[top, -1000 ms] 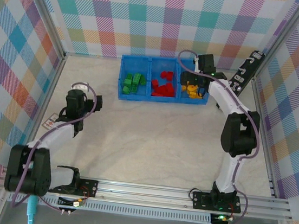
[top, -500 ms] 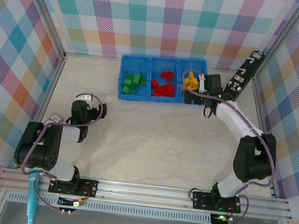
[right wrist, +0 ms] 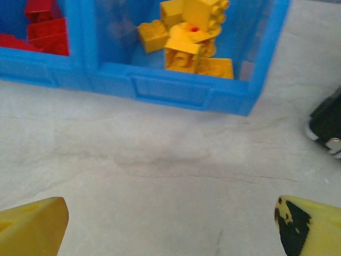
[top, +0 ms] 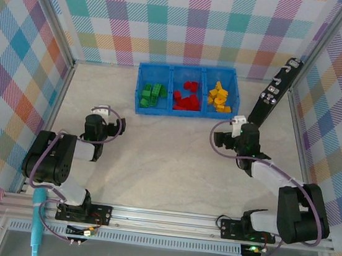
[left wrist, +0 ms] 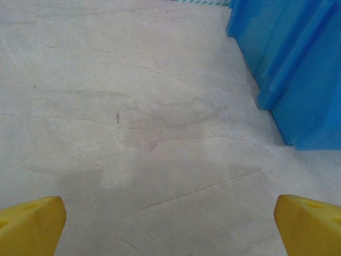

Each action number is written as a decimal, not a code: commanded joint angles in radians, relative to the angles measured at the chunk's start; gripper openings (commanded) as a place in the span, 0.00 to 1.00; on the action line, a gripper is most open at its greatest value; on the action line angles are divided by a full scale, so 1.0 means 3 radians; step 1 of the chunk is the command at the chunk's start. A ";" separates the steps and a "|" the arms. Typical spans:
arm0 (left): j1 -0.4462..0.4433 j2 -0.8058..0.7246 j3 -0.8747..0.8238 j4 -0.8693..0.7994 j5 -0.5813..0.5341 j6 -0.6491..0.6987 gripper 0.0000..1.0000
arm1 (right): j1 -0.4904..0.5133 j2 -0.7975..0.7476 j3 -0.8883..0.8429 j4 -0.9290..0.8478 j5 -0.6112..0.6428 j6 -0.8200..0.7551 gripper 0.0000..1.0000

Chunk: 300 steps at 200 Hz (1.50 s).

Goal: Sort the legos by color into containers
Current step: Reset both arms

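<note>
The blue tray point(top: 187, 74) stands at the back of the table with three containers side by side. Green legos point(top: 151, 94) lie in the left one, red legos point(top: 187, 97) in the middle one, yellow-orange legos point(top: 219, 98) in the right one. My right gripper point(top: 232, 135) hovers low over bare table in front of the tray, open and empty. Its view shows the tray's front wall point(right wrist: 170, 88), the yellow-orange legos point(right wrist: 186, 40) and some red legos point(right wrist: 45, 29). My left gripper point(top: 98, 125) is folded back at the left, open and empty, with the tray's corner point(left wrist: 298, 69) ahead to the right.
A long black device with white marks point(top: 274, 91) leans against the right wall beside the tray; its end shows as a black shape point(right wrist: 327, 125). Plaid walls close in three sides. A metal rail point(top: 166, 218) runs along the near edge.
My right arm has drawn back from over the yellow compartment toward the near side and dropped low. My left arm has dropped lower, almost in place. Both grippers stayed open.
</note>
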 commanded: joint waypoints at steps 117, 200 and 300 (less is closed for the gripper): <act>-0.0017 -0.0004 0.0042 0.0040 0.0052 0.0062 1.00 | -0.0618 0.0741 -0.0491 0.1928 -0.0408 0.0134 0.99; -0.0017 -0.0005 0.0045 0.0035 0.0052 0.0063 1.00 | -0.0749 0.0759 -0.0370 0.1691 -0.0600 0.0238 0.99; -0.0020 -0.0001 0.0042 0.0036 0.0052 0.0062 1.00 | -0.0741 0.0761 -0.0370 0.1682 -0.0592 0.0231 0.99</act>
